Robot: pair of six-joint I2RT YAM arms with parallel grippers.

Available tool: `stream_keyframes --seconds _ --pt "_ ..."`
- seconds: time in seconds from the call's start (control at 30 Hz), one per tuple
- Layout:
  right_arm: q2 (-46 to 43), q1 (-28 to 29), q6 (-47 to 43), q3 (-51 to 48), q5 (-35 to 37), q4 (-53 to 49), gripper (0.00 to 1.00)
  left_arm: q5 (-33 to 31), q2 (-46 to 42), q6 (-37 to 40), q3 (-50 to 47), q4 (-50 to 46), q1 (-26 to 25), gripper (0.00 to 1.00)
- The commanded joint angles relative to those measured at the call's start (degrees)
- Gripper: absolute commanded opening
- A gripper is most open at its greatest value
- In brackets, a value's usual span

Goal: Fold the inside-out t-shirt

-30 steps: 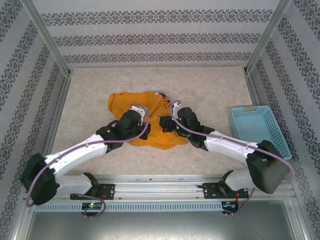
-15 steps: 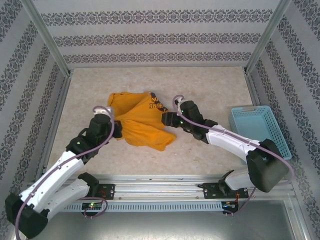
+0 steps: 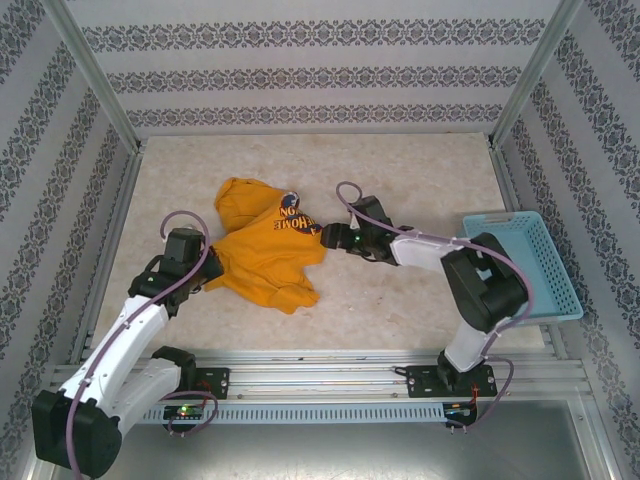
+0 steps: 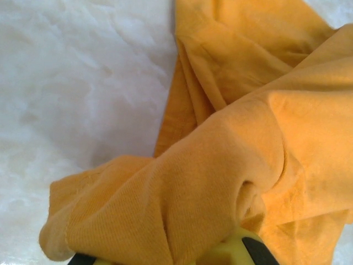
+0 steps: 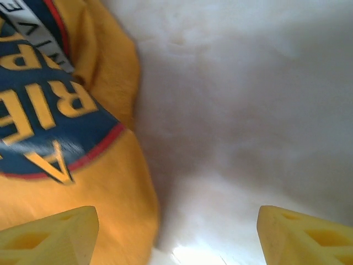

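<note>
- The mustard-orange t-shirt (image 3: 265, 250) lies crumpled on the bench (image 3: 400, 170), well apart from the light-blue basket (image 3: 540, 262), with its blue print (image 5: 38, 110) facing up.
- The left end effector (image 3: 208, 268) is clamped on a bunch of cloth at the shirt edge farthest from the basket.
- The right end effector (image 5: 176, 232) stands wide and empty at the basket-side edge.
- Step in hand, as I judge it: spreading the shirt flat; no fold is made yet.
- The next move calls for the right fingers to pinch that edge and draw it toward the basket.
</note>
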Motion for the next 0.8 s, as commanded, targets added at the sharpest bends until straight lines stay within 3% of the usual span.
stream_keyframes --seconds 0.0,0.1,0.17,0.3,0.4,0.53,0.67,0.77 --pt "4.5 1.5 1.7 5.2 -6.8 5.5 0.71 1.4 0.3 -0.4 -0.5 0.5 0.7 0.00" --pt "8.9 1.8 2.3 9.2 -10.2 5.4 0.56 2.5 0.3 -0.3 0.4 1.1 1.0 0.00" --pt "9.2 1.8 2.6 9.6 -10.8 6.2 0.40 4.0 0.8 -0.1 1.9 1.7 1.1 0.00" --pt "0.8 1.0 0.3 5.5 -1.9 2.5 0.02 9.5 3.4 1.9 7.2 3.3 1.5 0.00" --pt "-10.8 0.4 -4.6 3.4 8.3 -6.4 0.00 12.2 6.3 3.5 12.8 3.7 1.5 0.00" --pt "-27.6 0.2 -13.9 7.4 25.0 -23.6 0.00 21.3 14.2 4.3 24.8 3.3 0.0 0.00" --pt "-36.4 1.1 -20.2 17.1 32.0 -37.1 0.00 16.2 17.7 7.6 37.0 -0.7 -6.8 0.00" --pt "-38.0 5.8 -21.9 25.2 33.4 -43.9 0.00 11.7 16.4 7.6 39.3 -0.9 -8.1 0.00"
